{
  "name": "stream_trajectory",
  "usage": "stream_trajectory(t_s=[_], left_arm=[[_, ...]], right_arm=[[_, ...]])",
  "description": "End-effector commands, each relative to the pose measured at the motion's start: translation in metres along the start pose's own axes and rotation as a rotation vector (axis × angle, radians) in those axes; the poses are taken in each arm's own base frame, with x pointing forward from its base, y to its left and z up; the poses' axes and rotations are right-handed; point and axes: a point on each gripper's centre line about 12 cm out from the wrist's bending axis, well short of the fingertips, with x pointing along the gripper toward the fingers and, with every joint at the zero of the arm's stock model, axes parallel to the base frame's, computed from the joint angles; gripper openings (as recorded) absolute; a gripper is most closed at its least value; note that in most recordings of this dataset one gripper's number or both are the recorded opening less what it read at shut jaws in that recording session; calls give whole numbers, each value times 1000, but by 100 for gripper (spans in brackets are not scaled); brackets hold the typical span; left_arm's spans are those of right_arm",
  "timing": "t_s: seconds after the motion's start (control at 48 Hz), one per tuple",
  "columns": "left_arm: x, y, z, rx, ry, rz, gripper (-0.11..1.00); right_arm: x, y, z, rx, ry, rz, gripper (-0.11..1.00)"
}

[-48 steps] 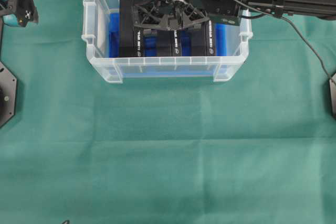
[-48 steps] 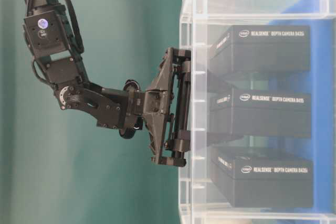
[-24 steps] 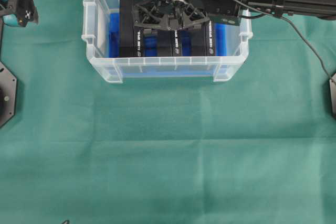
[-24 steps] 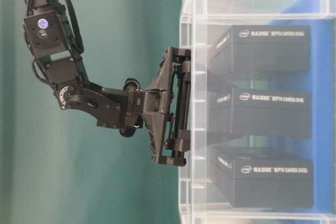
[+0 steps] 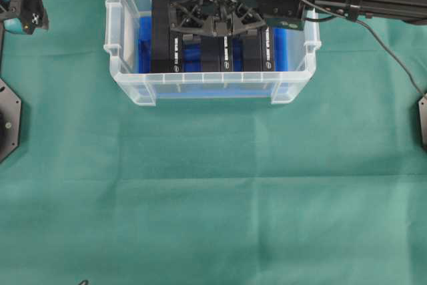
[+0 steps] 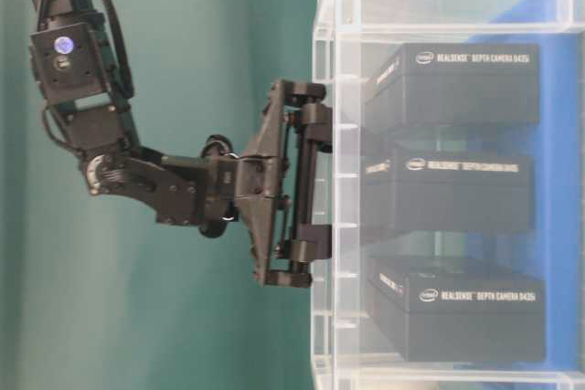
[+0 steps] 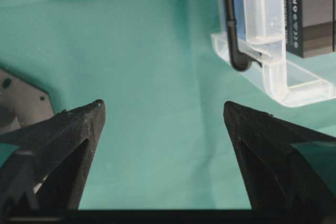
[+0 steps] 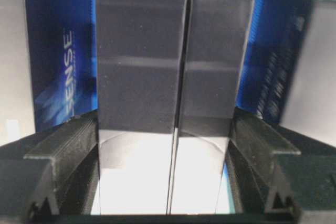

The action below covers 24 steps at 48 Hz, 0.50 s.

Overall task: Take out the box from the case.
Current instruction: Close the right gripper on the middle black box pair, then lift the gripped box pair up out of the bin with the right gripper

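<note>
The case (image 5: 133,88) is a clear plastic bin with a blue lining, at the back middle of the green cloth. Three black boxes stand in it side by side. My right gripper (image 5: 217,25) reaches down into the case and is shut on the middle box (image 5: 217,55). In the right wrist view its fingers (image 8: 68,145) press both sides of that box (image 8: 168,51). In the table-level view the held box (image 6: 457,194) sits slightly nearer the case's opening than its neighbours. My left gripper (image 5: 23,8) hangs open at the far left, holding nothing (image 7: 163,111).
Another black box (image 5: 165,45) stands left of the held one and a third (image 5: 263,48) right of it, both close. The case's corner (image 7: 273,72) shows in the left wrist view. Black arm base plates (image 5: 8,121) sit at the left and right edges.
The right gripper has risen a little, away from the case's bottom, and the middle box has come with it, shifting toward the opening. The left arm has not moved.
</note>
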Motion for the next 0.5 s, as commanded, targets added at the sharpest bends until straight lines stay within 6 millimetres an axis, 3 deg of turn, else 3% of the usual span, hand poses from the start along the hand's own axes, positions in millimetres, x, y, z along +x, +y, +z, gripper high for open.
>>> stream_trajectory(t_s=[0.0,0.479], left_arm=[[-6,-2,2,1,-13,-21,93],[-6,-2,1,1,-11,-18,93]], right_arm=[[-39,7,7,6,-22,73,68],[-99,13,16,18,-51,103,68]])
